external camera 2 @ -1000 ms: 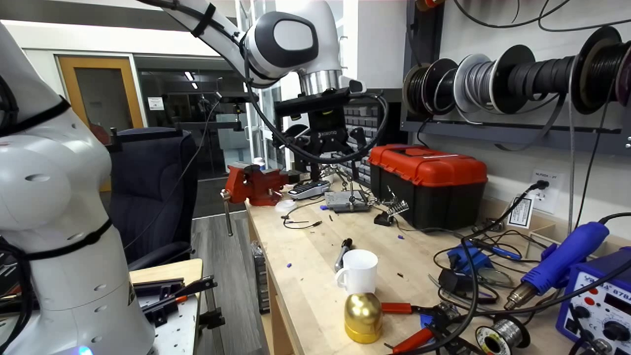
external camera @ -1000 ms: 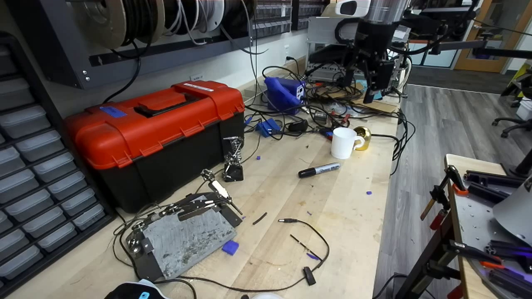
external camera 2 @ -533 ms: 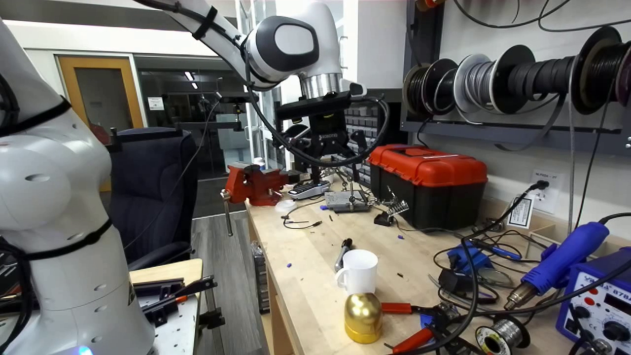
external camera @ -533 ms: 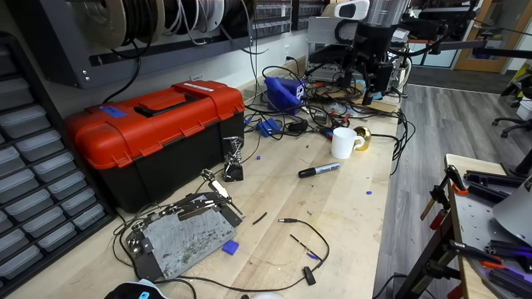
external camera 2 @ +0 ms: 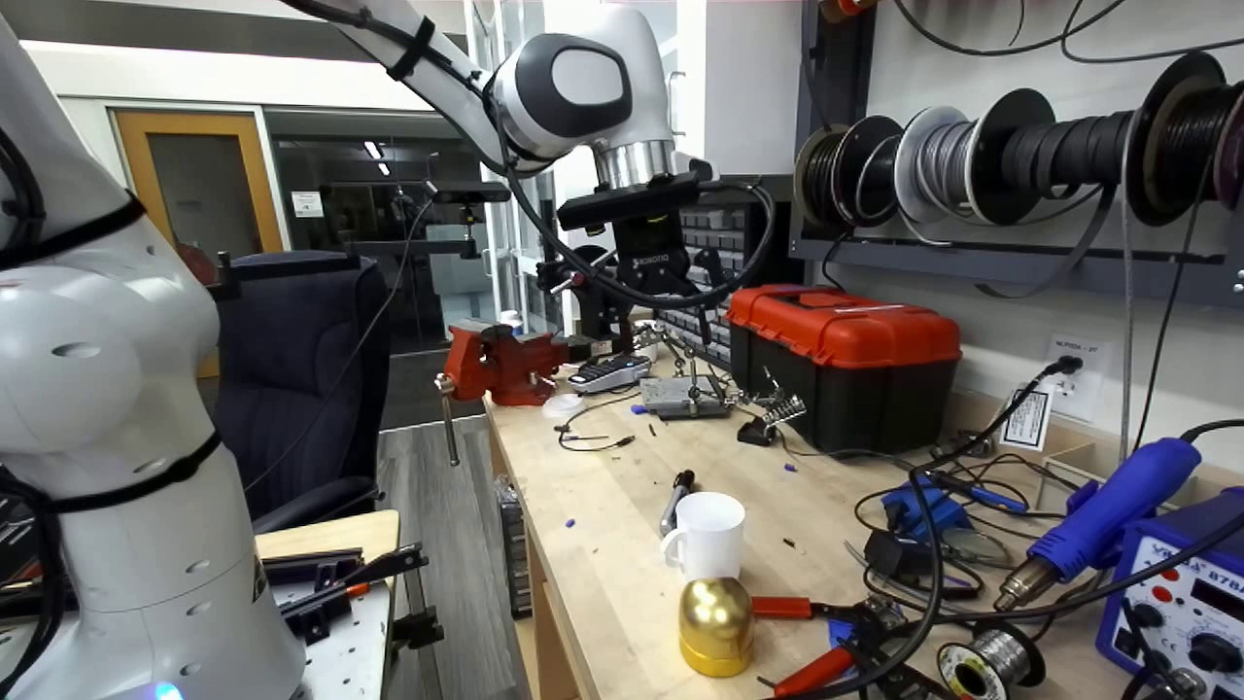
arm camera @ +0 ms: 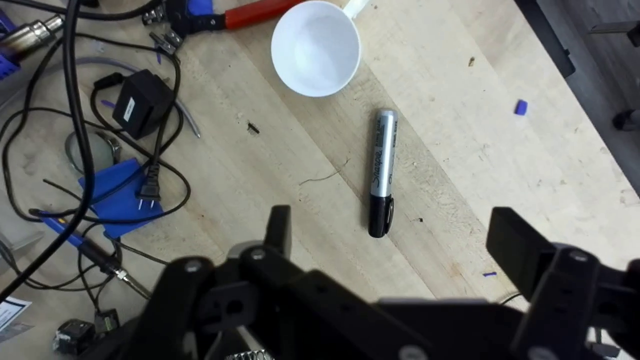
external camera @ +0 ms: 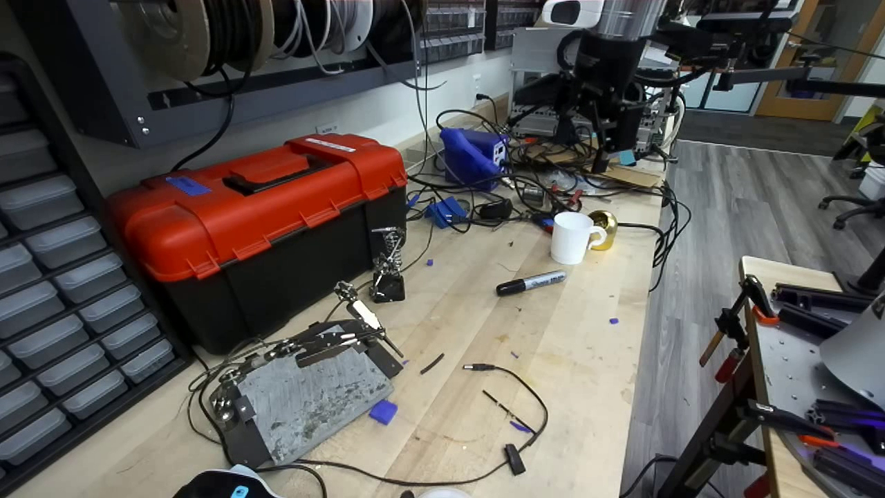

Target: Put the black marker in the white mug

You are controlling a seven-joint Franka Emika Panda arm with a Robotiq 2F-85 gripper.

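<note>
Wrist view: the gripper [arm camera: 392, 232] hangs spread and empty, I judge so as to straddle the black marker [arm camera: 383, 167] lying mid-frame on the bench [arm camera: 470, 160], with the white mug [arm camera: 316, 50] mouth-up at top centre to receive it.

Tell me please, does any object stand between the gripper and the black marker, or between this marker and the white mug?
Nothing visible does. In the wrist view, no object lies between the open gripper and the black marker, nor between the marker and the white mug, which stands upright.
</note>
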